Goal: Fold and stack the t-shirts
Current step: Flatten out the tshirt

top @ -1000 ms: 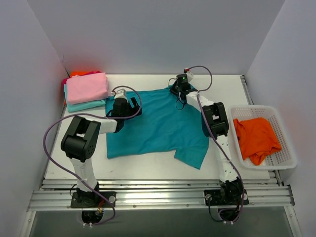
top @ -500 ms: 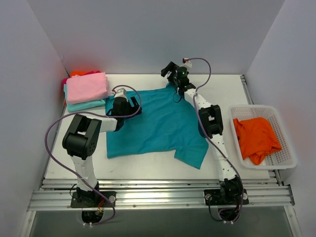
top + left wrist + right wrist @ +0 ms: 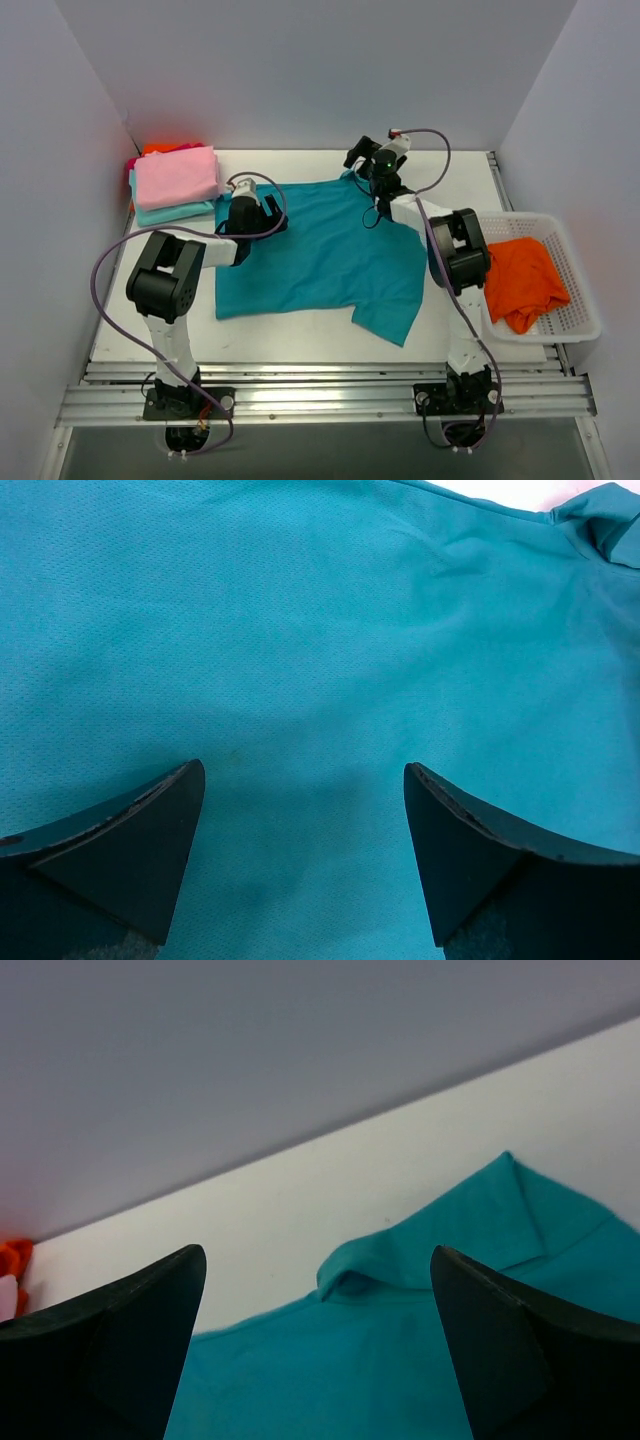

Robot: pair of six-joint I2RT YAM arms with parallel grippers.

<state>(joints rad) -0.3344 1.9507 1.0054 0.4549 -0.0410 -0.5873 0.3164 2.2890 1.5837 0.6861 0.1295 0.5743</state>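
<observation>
Top external, teal t-shirt flat, left hand, right hand gaping empty by edges

You have a white mesh basket at the right side of the white desk. Pale grey walls close in three sides, and aluminium rails run along the near edge.

Plain deep teal t-shirt, its knit finely dotted up close, on a white table. In the stack, a pink t-shirt, a pale aqua t-shirt and a sliver of bright orange cloth. A second bright orange t-shirt sits in a white mesh basket. Robot arms are white with black joints, cables purple, walls pale grey.
</observation>
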